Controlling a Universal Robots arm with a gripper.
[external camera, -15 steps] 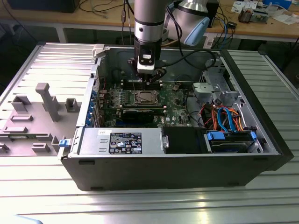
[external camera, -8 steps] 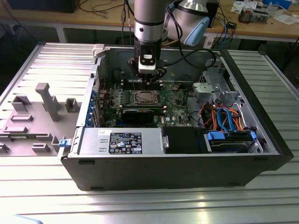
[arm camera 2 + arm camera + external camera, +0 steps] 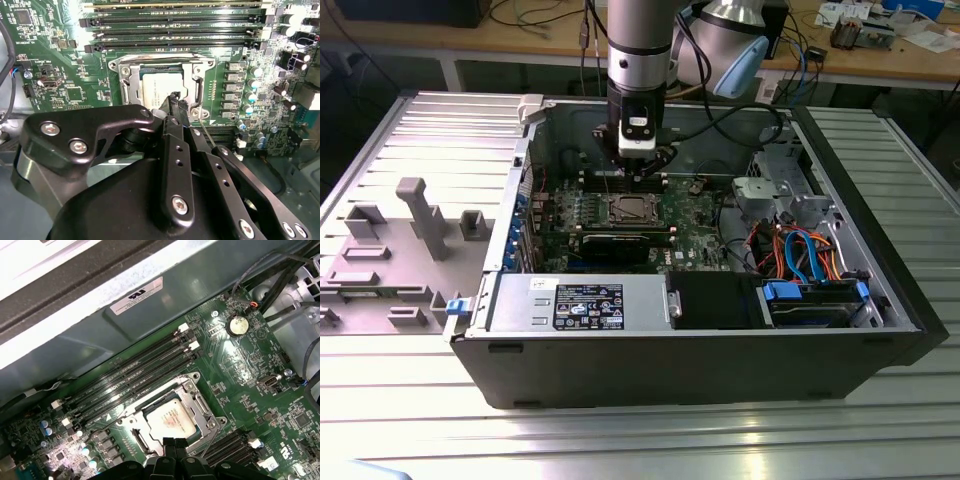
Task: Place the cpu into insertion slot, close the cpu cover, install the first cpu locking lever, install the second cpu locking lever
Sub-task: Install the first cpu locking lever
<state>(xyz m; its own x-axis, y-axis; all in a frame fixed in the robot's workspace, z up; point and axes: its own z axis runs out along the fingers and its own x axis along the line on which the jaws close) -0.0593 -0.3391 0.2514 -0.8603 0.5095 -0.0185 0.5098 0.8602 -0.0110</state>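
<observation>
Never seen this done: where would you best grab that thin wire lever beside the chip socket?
Grip the locking lever near its free end, coming from above. It is a thin rod that seems raised clear of the board, so fingers can probably close across it there.

In the second wrist view the gripper (image 3: 178, 102) hides the far part of the cpu (image 3: 157, 87) and cpu cover (image 3: 122, 75).
</observation>
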